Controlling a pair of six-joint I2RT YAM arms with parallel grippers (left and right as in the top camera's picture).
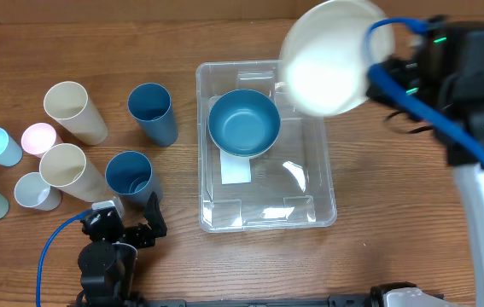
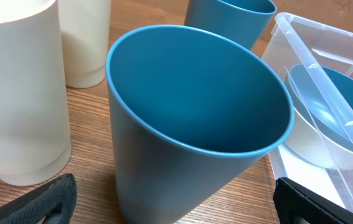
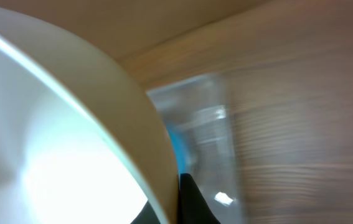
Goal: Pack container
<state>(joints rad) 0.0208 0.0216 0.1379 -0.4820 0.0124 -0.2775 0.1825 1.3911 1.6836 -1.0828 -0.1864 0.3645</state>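
Probably light, stiff and slick, the container (image 1: pixel 303 194) sits on the table (image 1: pixel 395 247), best gripped at its rim. The right gripper (image 1: pixel 385 61) is clamped on the cream bowl (image 1: pixel 327 60) above it; the left gripper (image 1: pixel 131 223) gapes empty.

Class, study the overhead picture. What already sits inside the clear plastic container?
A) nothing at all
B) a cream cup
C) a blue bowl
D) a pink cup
C: the overhead view shows a blue bowl resting toward the far end of the container, with no cup inside it.
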